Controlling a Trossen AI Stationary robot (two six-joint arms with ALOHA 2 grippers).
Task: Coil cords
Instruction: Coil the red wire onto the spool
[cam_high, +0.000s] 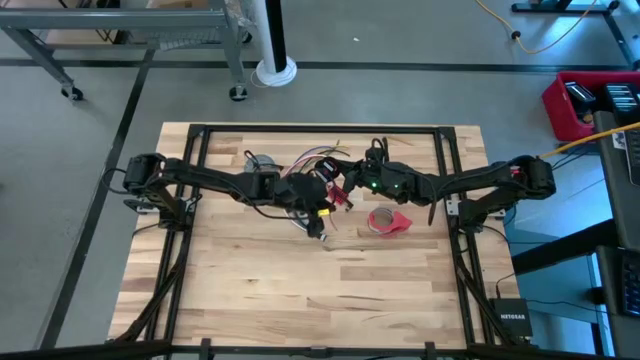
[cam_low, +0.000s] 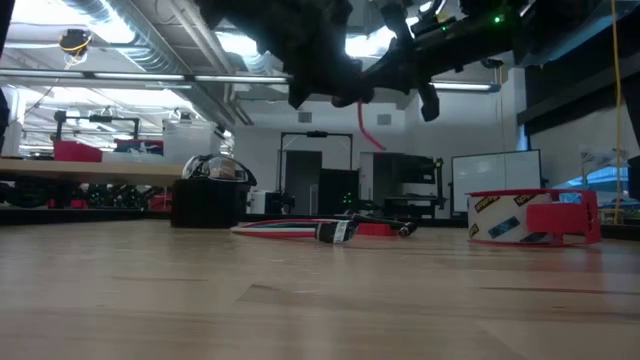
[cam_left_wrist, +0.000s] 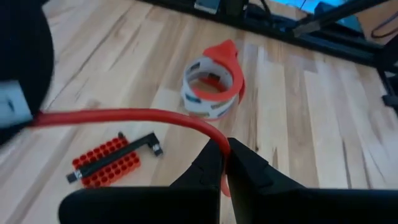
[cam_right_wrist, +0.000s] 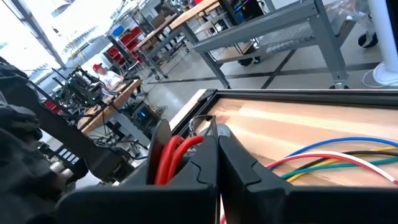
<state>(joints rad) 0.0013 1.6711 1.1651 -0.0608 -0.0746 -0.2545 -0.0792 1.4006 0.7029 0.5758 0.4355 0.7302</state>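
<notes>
We see the left end effector (cam_left_wrist: 225, 163) clenched on a red wire (cam_left_wrist: 137, 116); the right end effector (cam_right_wrist: 216, 163) clenched on red wire loops (cam_right_wrist: 173, 155) above the tabletop (cam_high: 300, 290).

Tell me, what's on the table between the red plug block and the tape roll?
Nothing. In the left wrist view, only bare wood lies between the red plug block and the tape roll.

High view: overhead, straight down, far enough to frame whole wooden table (cam_high: 250, 300) plus floor around it. Low view: at tabletop level, facing across boards into room behind; arms enter from top. Left wrist view: close, angled down at tabletop. Right wrist view: close, facing across table edge toward room. Tape roll (cam_high: 388, 221) shared by high, low (cam_low: 520, 217) and left wrist (cam_left_wrist: 211, 87) views.
</notes>
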